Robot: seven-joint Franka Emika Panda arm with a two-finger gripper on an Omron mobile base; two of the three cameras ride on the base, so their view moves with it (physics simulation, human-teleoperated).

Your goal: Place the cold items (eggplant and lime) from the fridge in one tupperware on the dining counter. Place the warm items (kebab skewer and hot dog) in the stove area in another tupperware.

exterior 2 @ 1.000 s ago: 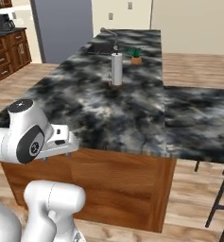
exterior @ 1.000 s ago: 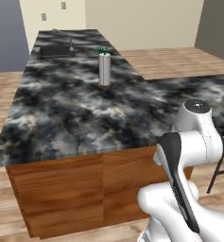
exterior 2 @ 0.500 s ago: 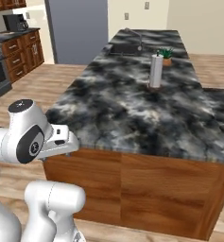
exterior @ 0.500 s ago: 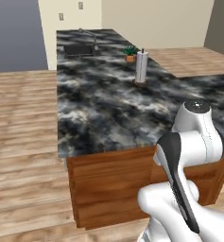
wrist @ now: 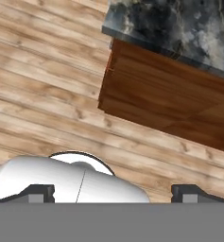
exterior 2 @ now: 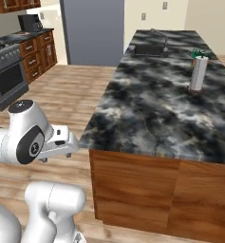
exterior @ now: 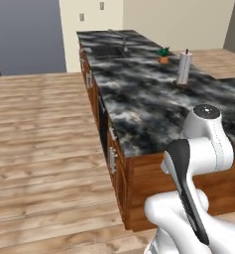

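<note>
Pale wooden plank flooring (exterior: 39, 144) spreads across the kitchen, running up to a blue-grey wall panel (exterior: 25, 34) and cream walls behind; the long island with a glossy black-and-white marbled tabletop (exterior: 144, 94) on a brown wood base stands to the right in the left base view and fills the right half of the right base view (exterior 2: 166, 109); on that tabletop a tall pale cylindrical canister with a dark cap (exterior: 183, 68) stands upright, with a small green plant in an orange-brown pot (exterior: 163, 54) just beyond it, and a dark recessed sink with a thin curved tap (exterior: 111, 48) lies at the far end; the grey steel range with a black oven window (exterior 2: 7, 80) sits at the left edge of the right base view, next to brown wooden drawer cabinets (exterior 2: 38, 54) that carry a dark boxy appliance (exterior 2: 29, 22); the white arm is folded low beside the island's near corner; in the hand view the gripper (wrist: 113, 191) looks down at the floor and the island's wooden corner, its two dark tips set wide apart with nothing between them; eggplant, lime and tupperware cannot be made out
</note>
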